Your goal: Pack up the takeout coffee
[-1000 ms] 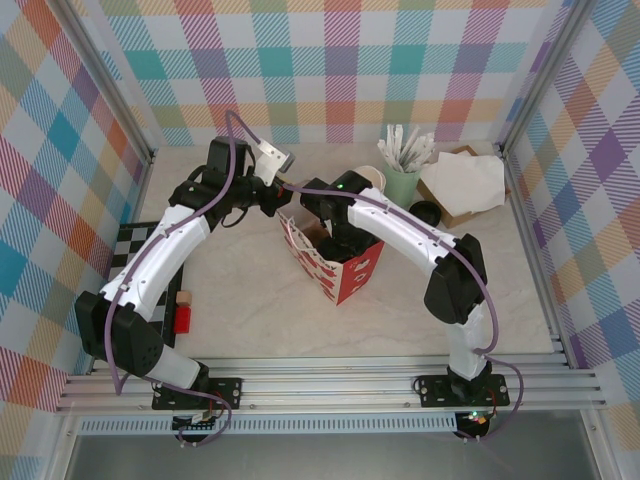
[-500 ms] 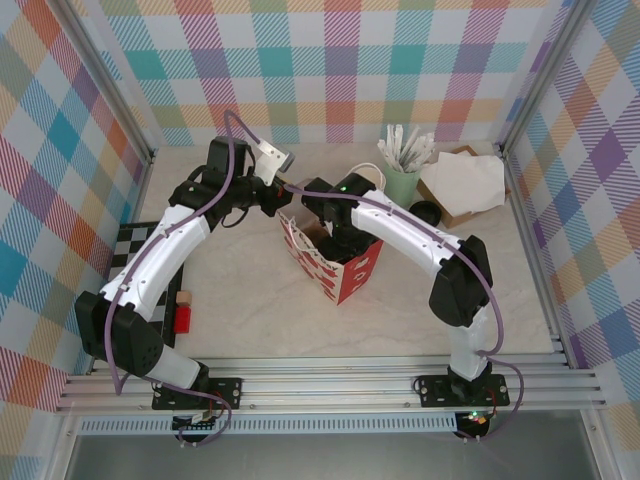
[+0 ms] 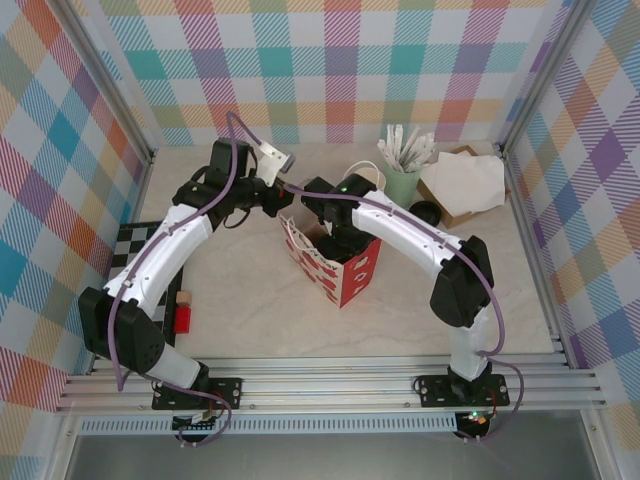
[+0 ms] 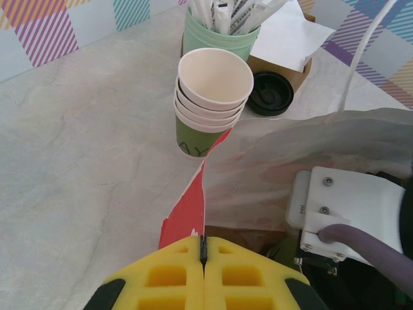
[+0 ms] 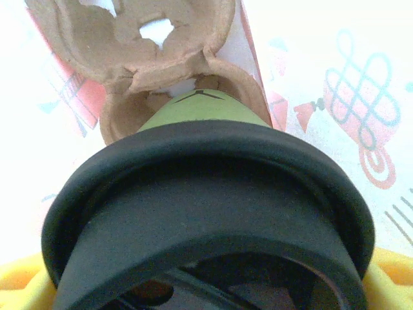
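**Cup inside bag, at carrier socket**

The dark-green paper cup, capped by a round black plastic lid, is gripped by the widely spread right fingers inside the red-and-white paper bag, at a socket of the brown pulp carrier. The bag rim is pinched by the fully closed left fingers. If released off-centre, the cup could be tipped and spilled.
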You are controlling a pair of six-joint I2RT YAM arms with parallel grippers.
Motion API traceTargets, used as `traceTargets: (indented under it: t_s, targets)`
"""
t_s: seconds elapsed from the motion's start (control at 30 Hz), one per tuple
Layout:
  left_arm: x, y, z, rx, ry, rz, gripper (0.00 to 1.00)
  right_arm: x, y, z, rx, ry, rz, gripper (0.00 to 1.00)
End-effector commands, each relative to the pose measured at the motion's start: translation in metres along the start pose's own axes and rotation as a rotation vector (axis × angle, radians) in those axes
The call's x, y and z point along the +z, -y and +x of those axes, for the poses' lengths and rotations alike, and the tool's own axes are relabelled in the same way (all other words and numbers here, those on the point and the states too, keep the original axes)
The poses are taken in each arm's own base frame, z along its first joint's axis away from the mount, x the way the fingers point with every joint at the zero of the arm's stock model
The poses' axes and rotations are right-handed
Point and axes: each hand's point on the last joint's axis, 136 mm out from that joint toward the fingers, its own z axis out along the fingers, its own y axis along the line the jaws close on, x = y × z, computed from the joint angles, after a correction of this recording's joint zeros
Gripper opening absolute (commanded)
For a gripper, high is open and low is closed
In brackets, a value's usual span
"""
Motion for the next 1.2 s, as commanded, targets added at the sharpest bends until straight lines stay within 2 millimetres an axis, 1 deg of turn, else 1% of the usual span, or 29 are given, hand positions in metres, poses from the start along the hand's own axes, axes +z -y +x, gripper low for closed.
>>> traceTargets:
  t_s: [0.0, 0.23, 0.53, 0.77, 1.07, 1.17]
  targets:
    - [0.0072, -0.0015, 0.0091, -0.05, -0.017, 0.023, 0.0, -0.0149, 0.001, -0.0006, -0.003, 0.043, -0.025, 0.55]
    - [0.008, -0.0031, 0.0121, -0.061, -0.023, 0.02, 0.0, -0.0099, -0.0018, -0.0025, -0.009, 0.045, -0.035, 0.56]
    - [0.0072, -0.0027, 0.0115, -0.059, -0.019, 0.021, 0.0, -0.0132, 0.0001, -0.0015, -0.016, 0.054, -0.031, 0.55]
    - [0.0072, -0.0022, 0.0119, -0.061, -0.019, 0.024, 0.0, -0.014, -0.0006, -0.0063, -0.018, 0.09, -0.038, 0.55]
    - [0.008, -0.002, 0.0115, -0.06, -0.016, 0.027, 0.0, -0.0054, -0.0045, -0.0066, -0.032, 0.082, -0.054, 0.55]
    - [0.0079, -0.0019, 0.0108, -0.06, -0.014, 0.027, 0.0, -0.0067, -0.0046, -0.0071, -0.034, 0.091, -0.055, 0.55]
